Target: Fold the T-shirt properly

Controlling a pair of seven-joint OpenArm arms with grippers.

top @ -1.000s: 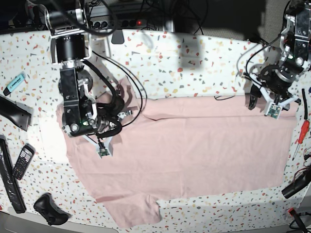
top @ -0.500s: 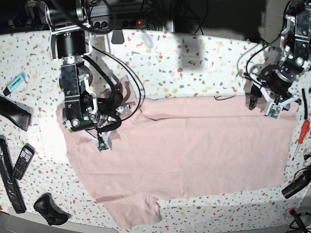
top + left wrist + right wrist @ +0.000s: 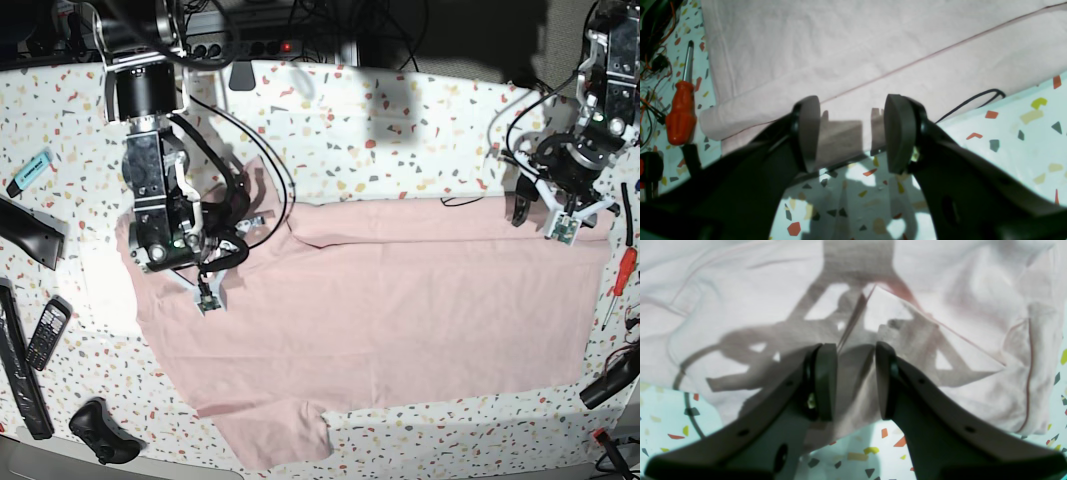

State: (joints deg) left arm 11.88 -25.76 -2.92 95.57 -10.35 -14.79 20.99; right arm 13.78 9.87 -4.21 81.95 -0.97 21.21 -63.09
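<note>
Base view showed the T-shirt [image 3: 400, 300] spread plain side up across the speckled table [image 3: 400, 120], its far edge folded into a long band and one sleeve hanging toward the near edge. Over the shirt's far left corner, the right gripper [image 3: 855, 381] hung with its jaws partly apart and nothing between them, pink cloth beneath. At the other far corner the left gripper [image 3: 848, 133] stood partly open above the folded edge, empty. A screwdriver [image 3: 681, 103] lay just beside that corner.
</note>
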